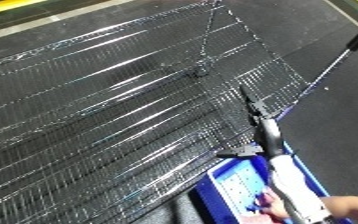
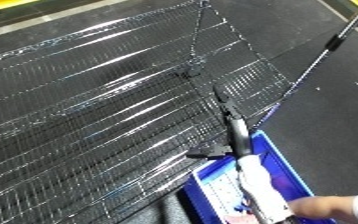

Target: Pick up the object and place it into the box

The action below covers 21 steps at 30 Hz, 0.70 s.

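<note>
1. Blue bin (image 2: 280,164) sits low and to the right, and it is the landmark for everything else. On its floor lies a pale panel (image 1: 240,187) with a grid of small marks.
2. At the bin's near end, beside the panel, there's a small reddish-pink thing (image 1: 266,202). It's too small to name, and I can't tell whether it is the object to be picked up.
3. A robot gripper is in both views, its two black fingers spread apart.
4. Across the bin runs the robot's arm (image 1: 270,137): a white section over the bin's inside, then a black shaft rising past the bin's far rim.
5. Its black tip (image 1: 254,106) ends over the wire beyond the bin; I can't tell whether the tip touches anything.
6. At the bin's near right corner a person's hand (image 2: 331,205) is at the white end of the arm.
7. A small black piece (image 1: 238,152) juts out at the bin's far left corner, just beside the shaft.
8. Left of the bin and beyond it, glinting black wire mesh (image 1: 113,125) fills most of the view, tilted across it.
9. Beyond the bin to the right, a thin pole (image 1: 335,62) slants over a dark surface (image 1: 344,125).
10. Well beyond the bin, at the top left corner, a yellow stripe (image 1: 7,7).
</note>
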{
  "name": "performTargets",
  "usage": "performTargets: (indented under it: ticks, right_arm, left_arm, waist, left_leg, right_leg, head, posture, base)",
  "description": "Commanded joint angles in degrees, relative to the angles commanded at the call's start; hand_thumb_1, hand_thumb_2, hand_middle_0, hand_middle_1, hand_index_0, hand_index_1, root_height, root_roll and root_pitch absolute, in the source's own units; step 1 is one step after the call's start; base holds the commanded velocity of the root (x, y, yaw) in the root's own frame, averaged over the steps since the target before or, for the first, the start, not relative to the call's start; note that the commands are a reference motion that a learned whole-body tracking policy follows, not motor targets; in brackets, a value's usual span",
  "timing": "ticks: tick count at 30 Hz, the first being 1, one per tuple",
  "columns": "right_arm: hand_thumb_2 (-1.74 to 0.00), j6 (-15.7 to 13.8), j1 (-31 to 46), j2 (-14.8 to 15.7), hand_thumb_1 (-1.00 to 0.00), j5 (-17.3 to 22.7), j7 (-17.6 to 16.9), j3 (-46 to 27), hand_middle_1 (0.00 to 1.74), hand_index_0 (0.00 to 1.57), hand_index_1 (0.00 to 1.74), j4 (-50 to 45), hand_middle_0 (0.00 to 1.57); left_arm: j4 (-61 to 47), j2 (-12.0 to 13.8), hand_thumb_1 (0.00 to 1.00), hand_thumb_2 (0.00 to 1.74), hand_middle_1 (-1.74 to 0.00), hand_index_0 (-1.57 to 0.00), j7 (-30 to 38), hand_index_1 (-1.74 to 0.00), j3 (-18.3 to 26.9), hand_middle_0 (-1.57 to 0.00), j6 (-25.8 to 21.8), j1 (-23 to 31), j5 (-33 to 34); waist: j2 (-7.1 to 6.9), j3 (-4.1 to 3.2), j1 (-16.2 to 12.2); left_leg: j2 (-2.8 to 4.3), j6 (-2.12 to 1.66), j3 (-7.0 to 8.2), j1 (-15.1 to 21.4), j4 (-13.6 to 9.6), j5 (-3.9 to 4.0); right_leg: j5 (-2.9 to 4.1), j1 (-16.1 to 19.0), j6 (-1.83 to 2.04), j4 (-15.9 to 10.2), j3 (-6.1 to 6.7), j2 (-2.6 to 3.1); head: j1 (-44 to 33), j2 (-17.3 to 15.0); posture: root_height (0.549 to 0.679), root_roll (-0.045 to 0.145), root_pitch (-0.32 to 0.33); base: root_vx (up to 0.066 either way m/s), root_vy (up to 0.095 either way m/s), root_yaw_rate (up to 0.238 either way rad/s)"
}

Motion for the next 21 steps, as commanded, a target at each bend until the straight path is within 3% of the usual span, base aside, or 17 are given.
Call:
performTargets:
  ticks: [10,21]
  right_arm:
    - [0.0,0.52,-1.34,1.85,0.0,-1.95,2.53,7.62,0.0,0.0,0.0,-1.75,0.0]
    - [0.0,0.4,-2.81,3.1,0.0,-2.15,3.77,12.02,0.0,0.0,0.0,-2.04,0.0]
  left_arm:
    - [-0.18,0.24,1.0,1.74,-1.74,-1.57,1.37,-1.74,0.03,-1.57,-0.33,-3.0,1.4]
    - [0.25,0.29,1.0,1.74,-1.74,-1.57,2.29,-1.74,-0.33,-1.57,-0.52,-5.47,2.75]
  waist:
    - [-1.46,0.02,2.51]
    - [-1.59,0.05,4.01]
  left_leg:
    - [-0.42,0.21,-1.18,-0.24,-0.19,-0.11]
    - [-0.9,0.47,-1.74,-0.09,-0.05,-0.54]
  right_leg:
    - [-0.38,0.82,-0.04,0.26,-1.24,-0.33]
    - [-0.61,0.9,0.18,0.65,-1.71,-0.69]
  head:
    - [-18.75,1.78]
    - [-27.63,1.02]
  posture:
    - [0.641,0.039,-0.171]
    - [0.641,0.039,-0.17]
  base:
    - [0.012,0.002,0.087]
    - [0.012,0.021,0.027]
